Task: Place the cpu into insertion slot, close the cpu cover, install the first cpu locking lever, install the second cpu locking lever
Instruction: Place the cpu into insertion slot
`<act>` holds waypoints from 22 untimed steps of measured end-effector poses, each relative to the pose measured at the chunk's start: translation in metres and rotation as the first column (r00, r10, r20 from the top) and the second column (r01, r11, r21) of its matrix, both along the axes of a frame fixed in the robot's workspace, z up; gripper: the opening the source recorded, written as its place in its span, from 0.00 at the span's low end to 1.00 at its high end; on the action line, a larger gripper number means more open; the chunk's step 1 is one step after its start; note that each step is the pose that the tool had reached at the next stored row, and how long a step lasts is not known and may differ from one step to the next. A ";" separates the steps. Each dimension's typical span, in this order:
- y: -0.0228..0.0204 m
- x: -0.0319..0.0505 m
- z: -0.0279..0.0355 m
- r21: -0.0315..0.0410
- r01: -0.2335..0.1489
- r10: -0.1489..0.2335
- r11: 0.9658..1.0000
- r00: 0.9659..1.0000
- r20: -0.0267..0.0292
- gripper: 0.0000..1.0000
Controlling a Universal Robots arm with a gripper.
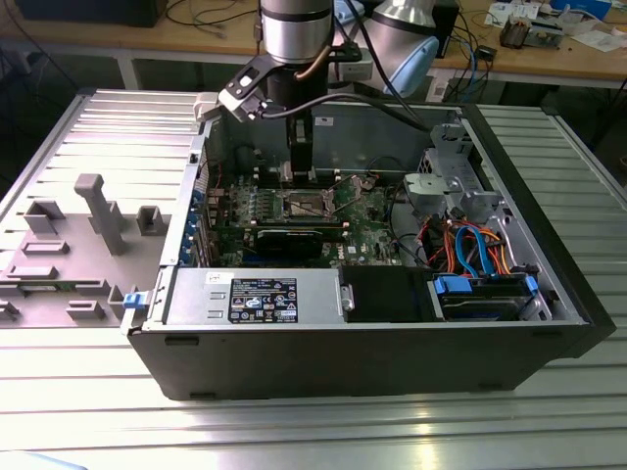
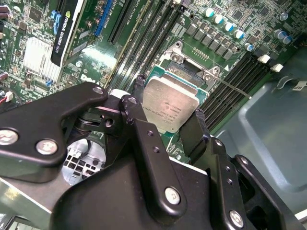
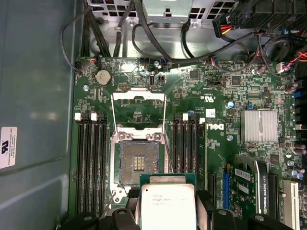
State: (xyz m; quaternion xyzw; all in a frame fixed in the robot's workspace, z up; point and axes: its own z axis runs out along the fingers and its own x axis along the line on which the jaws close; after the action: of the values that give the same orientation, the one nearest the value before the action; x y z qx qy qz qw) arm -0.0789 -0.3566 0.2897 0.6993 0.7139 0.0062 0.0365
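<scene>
Nearest the lens in the second wrist view: black links of the gripper [image 2: 169,103], fingers [image 2: 194,129] set at chip width and clamped on two opposite edges of the cpu [image 2: 168,109]. Held flat, silver top upward, green rim visible along one side. Hovers above the board close to the slot, not yet seated; whether squarely over it, hard to tell. Across the exterior view from its left: grey fixture tray [image 1: 69,245] with pegs, outside the case; then the open case [image 1: 353,362], with a labelled power supply [image 1: 313,294] along the near wall; arm [image 1: 294,29] upright mid-frame over the green board [image 1: 367,211]; blue-fronted drive bay [image 1: 485,294] and orange and blue cables [image 1: 470,245] toward the exterior view's right. Seen in the first wrist view: slot [image 3: 138,164] bare, dark pin field exposed inside a silver rim; cover [image 3: 138,96] lying open on its hinge beyond the slot; memory slots [image 3: 91,163] on either side. Probably light, thin and rigid, so little squeeze needed. Smooth metal top likely slippery; underside contacts and socket pins likely fragile. Judged best taken by the bare side edges, as gripped now, kept level, never by the faces.
</scene>
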 end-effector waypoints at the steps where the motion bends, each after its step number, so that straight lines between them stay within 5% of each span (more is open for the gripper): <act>1: 0.0000 -0.0001 -0.0005 0.000 0.000 0.000 1.000 1.000 0.000 0.55; 22: 0.0014 0.0001 -0.0044 0.000 -0.009 0.009 1.000 1.000 0.000 0.55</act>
State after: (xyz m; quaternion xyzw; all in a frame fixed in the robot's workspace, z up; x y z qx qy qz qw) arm -0.0789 -0.3551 0.2854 0.6960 0.7171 0.0064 0.0364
